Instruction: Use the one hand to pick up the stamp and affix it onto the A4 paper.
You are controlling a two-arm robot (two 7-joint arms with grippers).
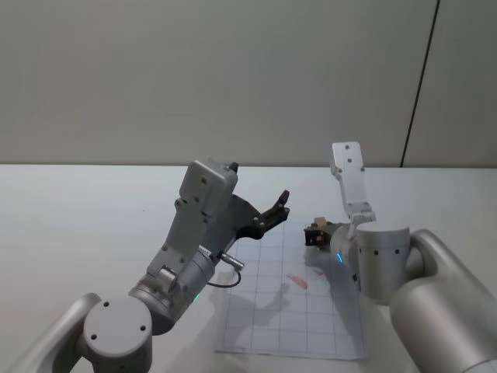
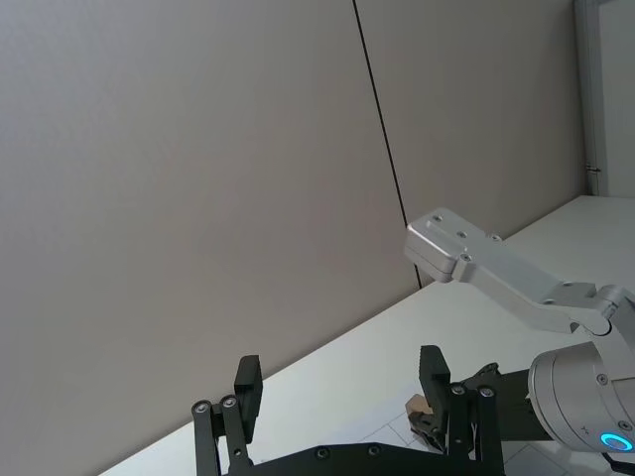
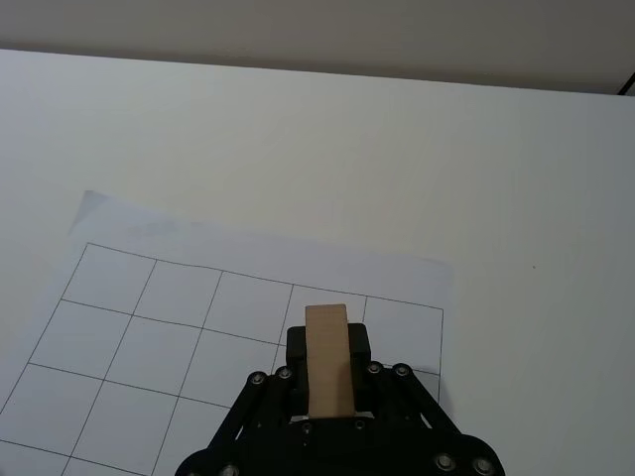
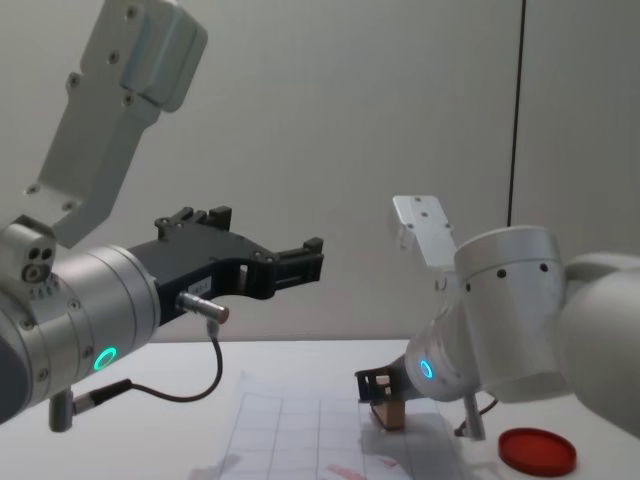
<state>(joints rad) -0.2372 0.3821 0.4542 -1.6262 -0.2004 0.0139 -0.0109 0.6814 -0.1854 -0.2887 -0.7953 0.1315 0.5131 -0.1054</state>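
Clamping the stamp [image 3: 327, 367] between the two black fingers [image 3: 296, 349] of the right gripper [image 3: 327, 342], with the wooden end jutting past the fingertips. Holding it low over the far right part of the A4 paper [image 3: 179, 317], close to the sheet's far edge. Cannot tell from the chest view whether touching the sheet or hanging just above it.

Judged light, stiff and hard, being a small block of plain wood. Smooth-sided too, so liable to twist or slip between the pads if pressed off-square. Best taken across the two long flat sides, about midway along, leaving the printing face clear, much as gripped now. Probably calls for a straight, level press rather than a heavy one.

Resting under it, thin and loose, with nothing pinning it down; could well shift or lift with a tacky stamp face. Bearing small red marks [image 1: 297, 280] towards the middle of the grid.

Lying on a plain white desk [image 1: 78, 210], smooth and matt. Sharing it with a flat red dish [image 4: 537, 450] off to the right, apart from the sheet. Backed by a bare grey wall [image 1: 233, 78] crossed by one dark upright seam [image 1: 419, 85].

Leaving the left gripper [image 1: 276, 208] raised above the sheet's left side, fingers spread wide, holding nothing.
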